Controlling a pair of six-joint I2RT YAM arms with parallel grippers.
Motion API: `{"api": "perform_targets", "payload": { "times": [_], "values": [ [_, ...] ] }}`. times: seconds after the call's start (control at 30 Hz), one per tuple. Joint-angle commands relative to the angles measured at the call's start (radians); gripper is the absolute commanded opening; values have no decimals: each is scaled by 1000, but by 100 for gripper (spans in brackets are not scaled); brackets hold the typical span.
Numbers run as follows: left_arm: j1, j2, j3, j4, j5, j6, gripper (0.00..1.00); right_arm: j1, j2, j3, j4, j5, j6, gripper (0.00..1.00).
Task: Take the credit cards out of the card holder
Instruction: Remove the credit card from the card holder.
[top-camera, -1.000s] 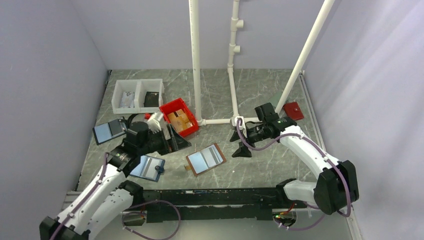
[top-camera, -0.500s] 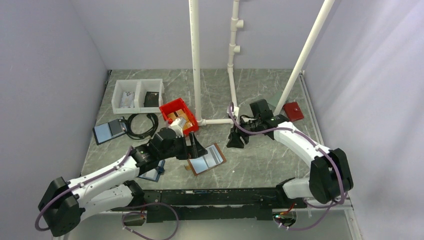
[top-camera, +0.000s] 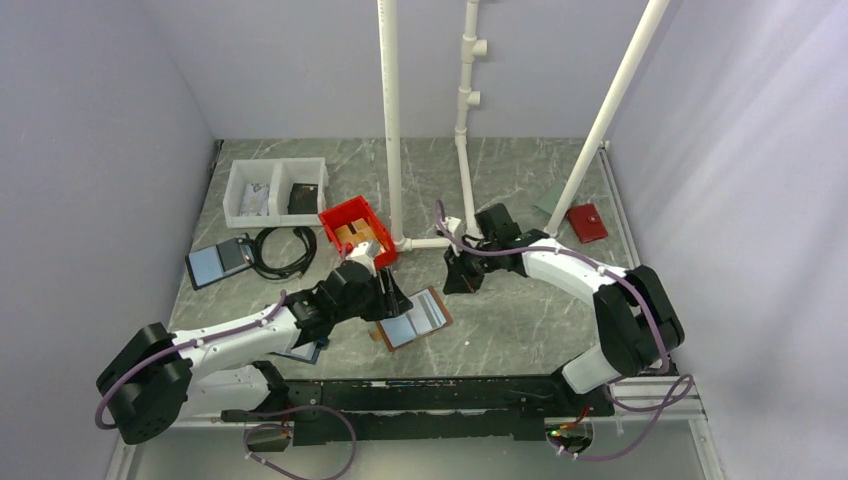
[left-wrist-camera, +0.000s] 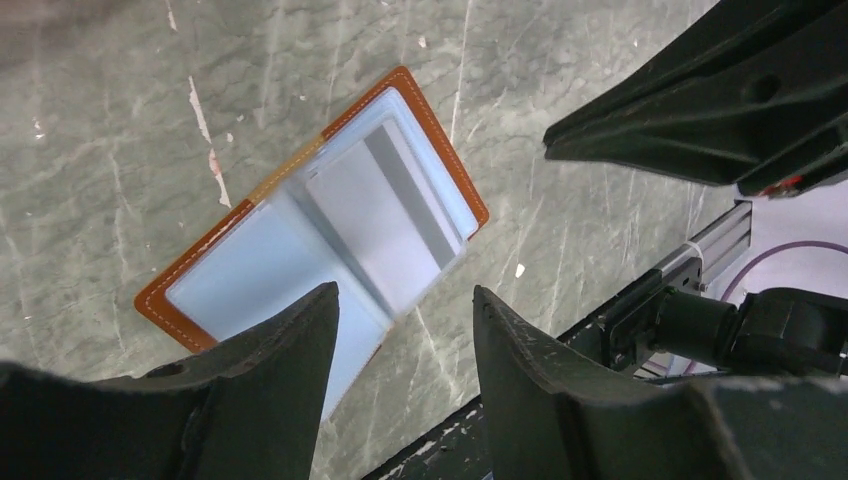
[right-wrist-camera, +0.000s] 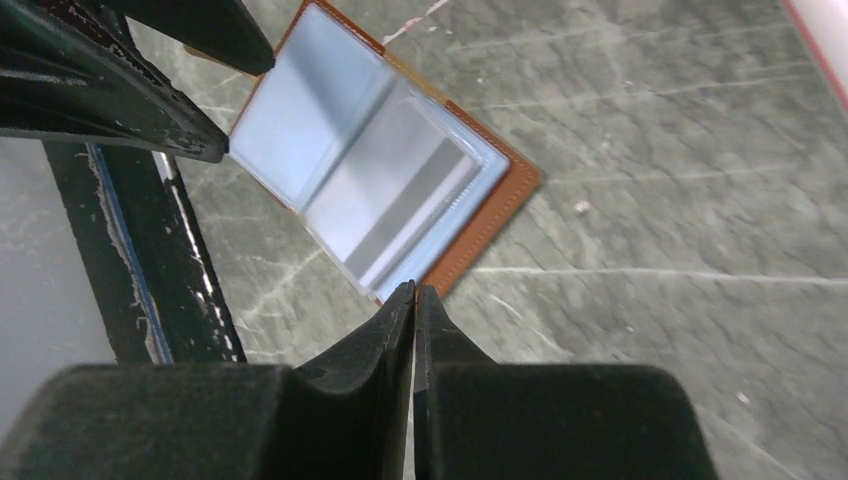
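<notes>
The card holder (top-camera: 412, 318) lies open and flat on the marble table, brown-edged with pale blue sleeves. A card with a grey stripe (left-wrist-camera: 385, 195) shows through its right sleeve. My left gripper (top-camera: 391, 298) hovers over the holder's left half. In the left wrist view this gripper (left-wrist-camera: 405, 295) is open with nothing between its fingers, above the holder's near edge (left-wrist-camera: 350, 330). My right gripper (top-camera: 458, 281) hangs just right of the holder. It is shut and empty in its wrist view (right-wrist-camera: 413, 288), with the tips pointing at the brown corner of the holder (right-wrist-camera: 470, 250).
Behind the left arm stand a red bin (top-camera: 358, 232), a white two-compartment tray (top-camera: 275, 190) and a black cable coil (top-camera: 283, 250). A blue-edged folder (top-camera: 218, 262) lies at the left, another (top-camera: 300, 350) under the left arm. White pipes (top-camera: 393, 120) rise mid-table. A red wallet (top-camera: 586, 222) lies far right.
The left arm swung right from the cable coil to over the card holder, its jaws narrowing. The right arm moved left toward the holder and shut its jaws.
</notes>
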Motion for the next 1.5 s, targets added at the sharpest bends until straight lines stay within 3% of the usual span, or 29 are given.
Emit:
{"api": "perform_targets", "payload": {
  "times": [0.0, 0.63, 1.07, 1.47],
  "values": [
    [-10, -9, 5, 5, -67, -37, 57, 47, 42, 36, 79, 7, 124, 5],
    [-14, 164, -11, 146, -18, -89, 46, 136, 148, 53, 102, 115, 218, 0],
    [-14, 229, -8, 185, 9, -93, 47, 139, 213, 68, 98, 112, 249, 0],
    [-14, 294, 12, 193, 53, -82, 57, 138, 300, 99, 81, 0, 279, 0]
  ]
}}
